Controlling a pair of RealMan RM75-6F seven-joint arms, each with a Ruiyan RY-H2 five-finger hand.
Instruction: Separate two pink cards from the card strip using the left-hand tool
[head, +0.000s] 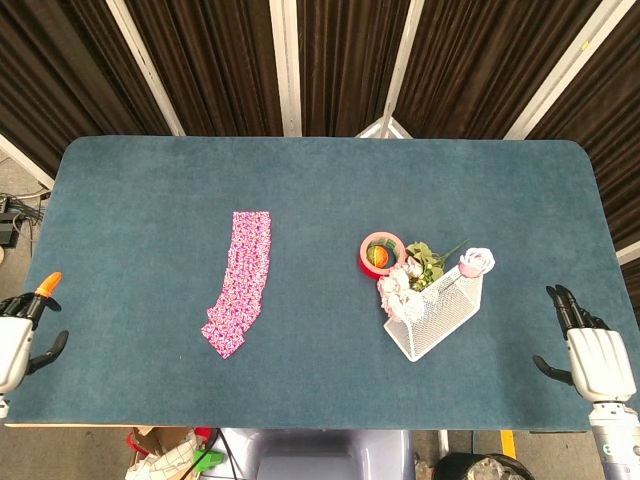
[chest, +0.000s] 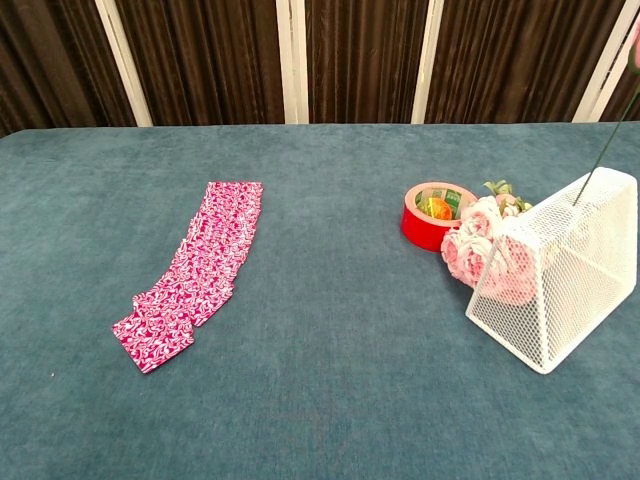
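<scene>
Chest view: card strip and clutter on a blue-green table (chest: 330, 400)

The pink card strip (chest: 200, 262) lies flat on the left half of the table, its far end squared off and its near end curving leftward, where the last cards fan out slightly (pink with a white pattern). On the right half, a red tape roll (chest: 432, 214) lies flat with its hole upward. Just right of the roll and touching it, pink flowers (chest: 478, 252) press against a white wire-mesh basket (chest: 565, 270) tipped onto its side, its open mouth toward the roll. A thin stem (chest: 606, 145) rises from the basket's far edge toward the upper right corner. Dark curtains (chest: 210, 60) with pale vertical strips back the table.
</scene>
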